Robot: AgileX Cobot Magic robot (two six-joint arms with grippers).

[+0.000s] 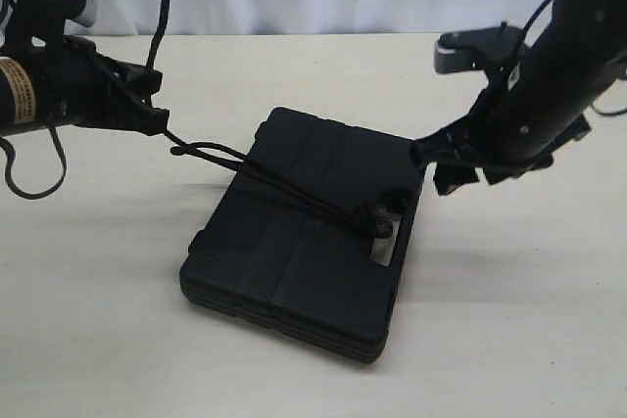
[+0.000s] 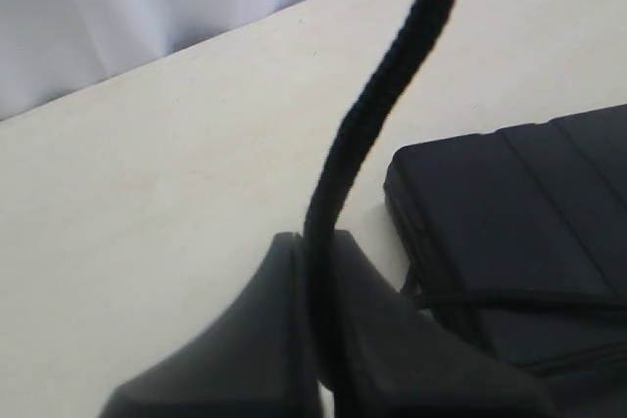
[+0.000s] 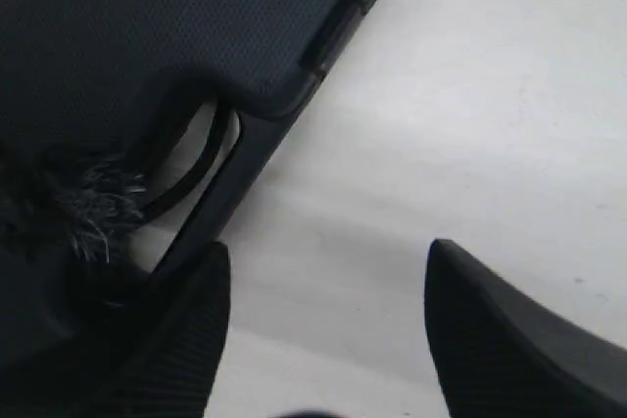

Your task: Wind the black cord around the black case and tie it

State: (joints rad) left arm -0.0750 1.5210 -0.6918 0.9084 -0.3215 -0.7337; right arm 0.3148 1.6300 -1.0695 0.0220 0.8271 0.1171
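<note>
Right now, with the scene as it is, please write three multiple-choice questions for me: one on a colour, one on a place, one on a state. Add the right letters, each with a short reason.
1. What colour is the table?
A. cream
B. green
C. red

2. Where does the knot of the black cord lie?
A. on the table, away from the case
B. on the black case, by its handle hole
C. hanging in the air

3. In what state is the left gripper?
A. shut on the black cord
B. open, holding nothing
C. shut on the case

Answers:
1 A: the bare surface all around the case is cream.
2 B: the knot rests on the case's top right beside the slot.
3 A: the left wrist view shows the cord pinched between closed fingers.
</note>
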